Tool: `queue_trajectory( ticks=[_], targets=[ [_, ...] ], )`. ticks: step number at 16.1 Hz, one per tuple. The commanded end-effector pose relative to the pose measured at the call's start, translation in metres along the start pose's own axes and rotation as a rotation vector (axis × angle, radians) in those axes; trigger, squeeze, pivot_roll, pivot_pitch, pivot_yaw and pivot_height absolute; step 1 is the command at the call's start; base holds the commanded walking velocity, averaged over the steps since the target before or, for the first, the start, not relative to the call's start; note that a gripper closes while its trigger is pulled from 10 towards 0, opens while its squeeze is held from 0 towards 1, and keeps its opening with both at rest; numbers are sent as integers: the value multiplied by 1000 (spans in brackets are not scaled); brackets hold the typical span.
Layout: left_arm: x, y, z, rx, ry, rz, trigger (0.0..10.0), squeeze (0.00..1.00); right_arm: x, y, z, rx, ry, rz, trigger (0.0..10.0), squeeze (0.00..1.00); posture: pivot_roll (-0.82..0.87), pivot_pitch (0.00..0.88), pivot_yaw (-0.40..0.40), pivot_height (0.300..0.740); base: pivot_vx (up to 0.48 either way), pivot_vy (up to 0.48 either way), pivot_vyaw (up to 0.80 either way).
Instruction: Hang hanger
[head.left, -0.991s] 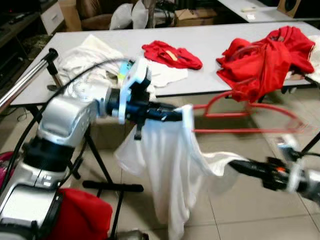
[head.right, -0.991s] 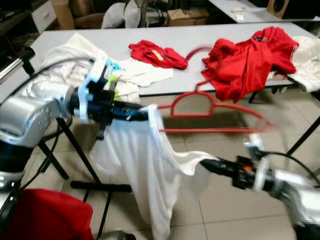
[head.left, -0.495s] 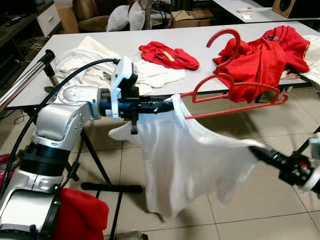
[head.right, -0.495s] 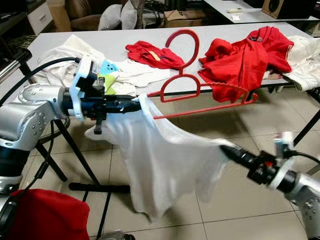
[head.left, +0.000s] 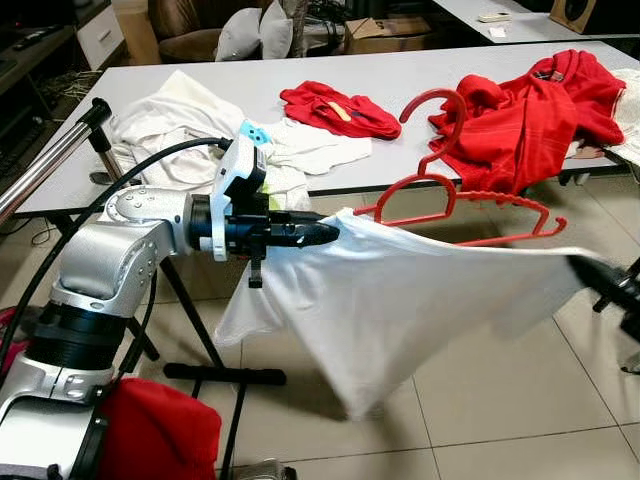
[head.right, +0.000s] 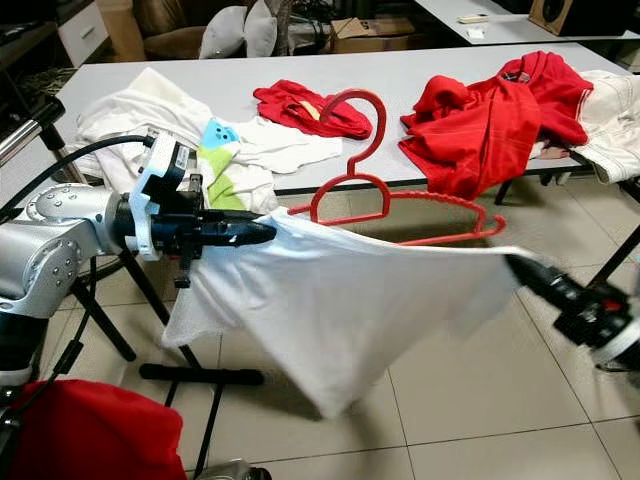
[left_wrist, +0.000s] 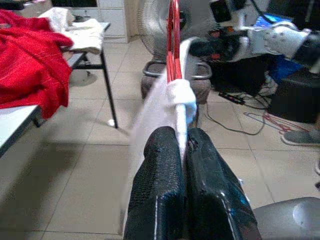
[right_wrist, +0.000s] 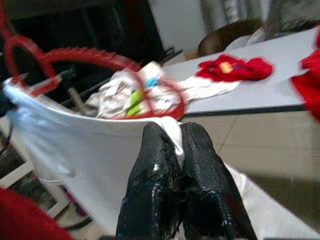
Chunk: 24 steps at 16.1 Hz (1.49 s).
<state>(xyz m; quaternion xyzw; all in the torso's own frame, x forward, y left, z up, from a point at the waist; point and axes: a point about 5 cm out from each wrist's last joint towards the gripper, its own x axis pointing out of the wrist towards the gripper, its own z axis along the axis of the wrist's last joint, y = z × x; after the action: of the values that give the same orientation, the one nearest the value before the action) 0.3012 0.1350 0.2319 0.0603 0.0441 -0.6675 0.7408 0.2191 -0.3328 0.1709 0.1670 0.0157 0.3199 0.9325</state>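
Over on the left stands the rail (head.left: 50, 155), a silver bar on a black stand running up and out of sight, and that looks to be where all this is headed. Just beside it the left gripper (head.left: 325, 233) is clenched on one corner of the white shirt (head.left: 400, 300), its fingers (left_wrist: 175, 165) pinched tight on the cloth with the red hanger (head.left: 450, 190) rising straight ahead of them. The shirt is pulled taut between the two arms like a sheet, a loose point of it hanging toward the tiled floor (head.left: 500, 400). The hanger sits tucked into the top edge of the cloth, hook and one shoulder standing clear above it, in front of the table (head.left: 420, 80). On the right the right gripper (head.right: 530, 272) is likewise squeezed shut on the far corner of the shirt, blurred in the head views. I'd say the step in hand is getting the shirt onto the hanger, the hanging itself not yet done. Next the hanger's free shoulder wants tucking into the shirt. The table edge is close behind the hanger and strewn with red clothes (head.left: 530, 100), and the stand's legs crowd the left; the open room is the floor in front.
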Motion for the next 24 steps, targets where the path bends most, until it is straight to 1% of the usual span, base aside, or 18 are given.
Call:
queue_trajectory(
  ticks=[1, 5, 7, 8, 9, 10, 11, 12, 13, 15, 16, 17, 18, 20, 22, 24],
  targets=[
    [-2, -3, 2, 18, 15, -15, 0, 0, -4, -2, 12, -29, -36, -22, 0, 0, -120, 0, 63, 740, 0, 0, 0],
    [-7, 0, -16, 48, 166, 24, 0, 0, -9, -6, 23, -47, -57, -39, 0, 0, -118, 0, 62, 740, 0, 0, 0],
    [-9, 1, -21, 57, 222, 36, 0, 0, -10, -6, 29, -63, -56, -32, 0, 0, -119, 0, 62, 740, 0, 0, 0],
    [-7, 1, -23, 58, 235, 35, 0, 0, -8, -5, 32, -72, -53, -22, 0, 0, -119, 0, 62, 740, 0, 0, 0],
    [-4, 0, -24, 67, 244, 24, 0, 0, -3, -1, 34, -83, -36, 16, 0, 0, -119, 0, 61, 740, 0, 0, 0],
    [5, 0, -24, 79, 241, 7, 0, 0, 8, 9, 33, -99, 11, 92, 0, 0, -119, 0, 57, 740, 0, 0, 0],
    [7, -1, -24, 81, 239, 2, 0, 0, 11, 11, 33, -101, 21, 114, 0, 0, -119, 0, 57, 740, 0, 0, 0],
    [12, -2, -24, 90, 232, -15, 0, 0, 18, 18, 31, -116, 57, 165, 0, 0, -120, 0, 55, 740, 0, 0, 0],
    [16, -3, -23, 92, 222, -42, 0, 0, 23, 21, 30, -135, 89, 197, 0, 0, -120, 0, 55, 740, 0, 0, 0],
    [19, -6, -18, 84, 184, -76, 0, 0, 24, 20, 28, -153, 144, 212, 0, 0, -122, 0, 54, 740, 0, 0, 0],
    [14, -5, -14, 60, 148, -85, 0, 0, 20, 15, 27, -157, 181, 198, 0, 0, -122, 0, 53, 740, 0, 0, 0],
    [9, -5, -11, 42, 135, -100, 0, 0, 16, 12, 27, -160, 209, 187, 0, 0, -121, 0, 50, 740, 0, 0, 0],
    [3, -6, -11, 25, 144, -125, 0, 0, 12, 10, 25, -164, 242, 180, 0, 0, -121, 0, 50, 740, 0, 0, 0],
    [-8, -8, -14, -6, 191, -162, 0, 0, 4, 7, 21, -175, 321, 171, 0, 0, -119, 0, 47, 740, 0, 0, 0],
    [-19, -4, -17, 2, 250, -145, 0, 0, -6, 5, 17, -186, 385, 163, 0, 0, -112, 0, 42, 740, 0, 0, 0],
    [-26, 1, -15, -3, 257, -121, 0, 0, -14, 5, 15, -189, 405, 156, 0, 0, -112, 0, 44, 740, 0, 0, 0]
  ],
)
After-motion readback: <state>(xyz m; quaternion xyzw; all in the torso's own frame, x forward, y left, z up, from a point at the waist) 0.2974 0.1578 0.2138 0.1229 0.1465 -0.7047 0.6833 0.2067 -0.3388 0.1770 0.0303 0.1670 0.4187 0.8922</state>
